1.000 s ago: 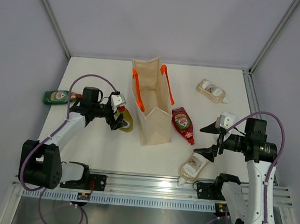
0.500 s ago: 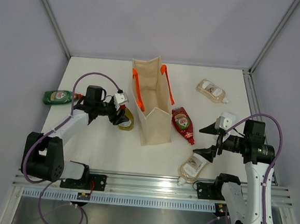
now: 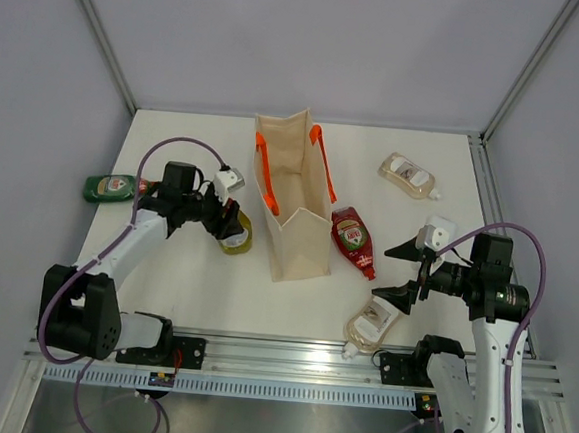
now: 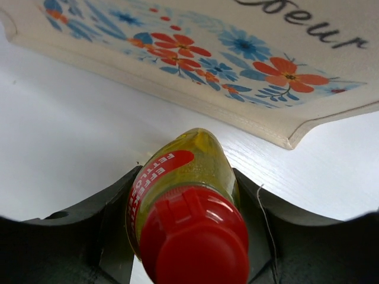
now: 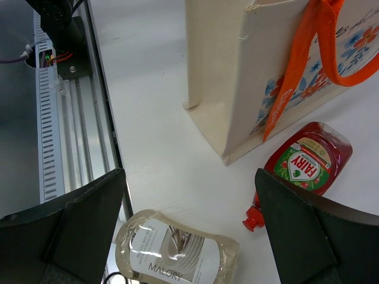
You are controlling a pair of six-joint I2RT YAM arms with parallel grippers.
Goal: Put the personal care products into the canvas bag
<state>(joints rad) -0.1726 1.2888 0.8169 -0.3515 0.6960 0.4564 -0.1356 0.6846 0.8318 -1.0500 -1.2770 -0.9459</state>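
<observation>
A yellow squeeze bottle [image 3: 236, 238] with a red cap [image 4: 195, 242] stands just left of the canvas bag [image 3: 296, 192]. My left gripper [image 3: 231, 222] is shut on it, one finger [image 4: 112, 207] pressed against each side. The bag's flowered side [image 4: 237, 59] is close to the right of the bottle. Right of the bag lies a red bottle [image 3: 353, 240], and a clear beige pouch [image 3: 373, 321] lies nearer the front. My right gripper [image 3: 397, 273] hangs open above that pouch [image 5: 174, 251], holding nothing, with the red bottle [image 5: 305, 160] at its left.
A green bottle [image 3: 111, 187] lies at the table's left edge. A second clear pouch [image 3: 408, 176] lies at the back right. The bag's orange handles [image 5: 296, 77] hang down its side. The aluminium rail [image 3: 288, 362] runs along the near edge.
My left gripper's jaws closed from wide open onto the yellow bottle and shifted it slightly. The right arm has barely moved.
</observation>
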